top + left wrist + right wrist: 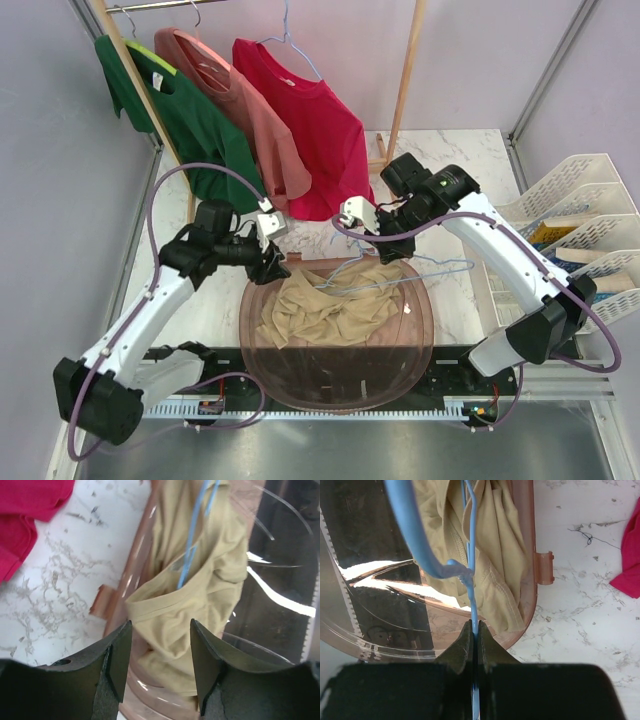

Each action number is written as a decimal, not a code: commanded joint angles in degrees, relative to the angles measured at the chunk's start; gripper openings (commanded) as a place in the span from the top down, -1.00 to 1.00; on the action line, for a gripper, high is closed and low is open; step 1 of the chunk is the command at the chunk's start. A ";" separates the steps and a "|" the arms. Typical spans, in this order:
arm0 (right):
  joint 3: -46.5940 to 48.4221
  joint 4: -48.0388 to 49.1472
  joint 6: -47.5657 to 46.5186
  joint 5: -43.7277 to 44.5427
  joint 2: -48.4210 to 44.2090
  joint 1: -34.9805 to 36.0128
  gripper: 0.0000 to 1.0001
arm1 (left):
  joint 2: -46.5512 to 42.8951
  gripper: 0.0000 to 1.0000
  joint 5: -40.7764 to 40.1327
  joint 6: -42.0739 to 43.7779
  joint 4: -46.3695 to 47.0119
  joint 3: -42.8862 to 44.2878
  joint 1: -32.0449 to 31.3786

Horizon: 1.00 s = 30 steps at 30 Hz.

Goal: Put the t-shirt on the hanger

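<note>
The tan t-shirt lies crumpled in a clear brownish tub. The light-blue wire hanger hangs over the tub, its lower end against the shirt. My right gripper is shut on the hanger's wire above the tub's far rim. My left gripper is open and empty at the tub's far left rim, with the shirt's collar just beyond its fingertips. The hanger wire also shows in the left wrist view, lying on the shirt.
Green, salmon-pink and red shirts hang on a wooden rack at the back. White baskets stand at the right. The tub's handle tab sticks out over the marble table.
</note>
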 commanded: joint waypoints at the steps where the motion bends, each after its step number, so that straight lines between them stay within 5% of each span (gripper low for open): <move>1: -0.95 1.47 0.06 -3.90 -1.04 -0.18 1.00 | 5.33 -0.10 3.99 6.98 0.32 0.74 2.24; 23: -1.04 1.29 -0.91 -5.04 -4.21 -0.62 1.00 | 18.96 -0.13 6.01 9.45 0.06 0.56 2.07; 26: -1.30 1.21 -1.08 -4.96 -4.30 -0.71 1.00 | 20.54 0.03 6.01 9.27 0.06 1.27 2.07; 30: -1.74 1.12 -1.26 -4.87 -4.82 -0.97 1.00 | 21.51 0.56 7.76 9.62 -0.90 2.67 1.98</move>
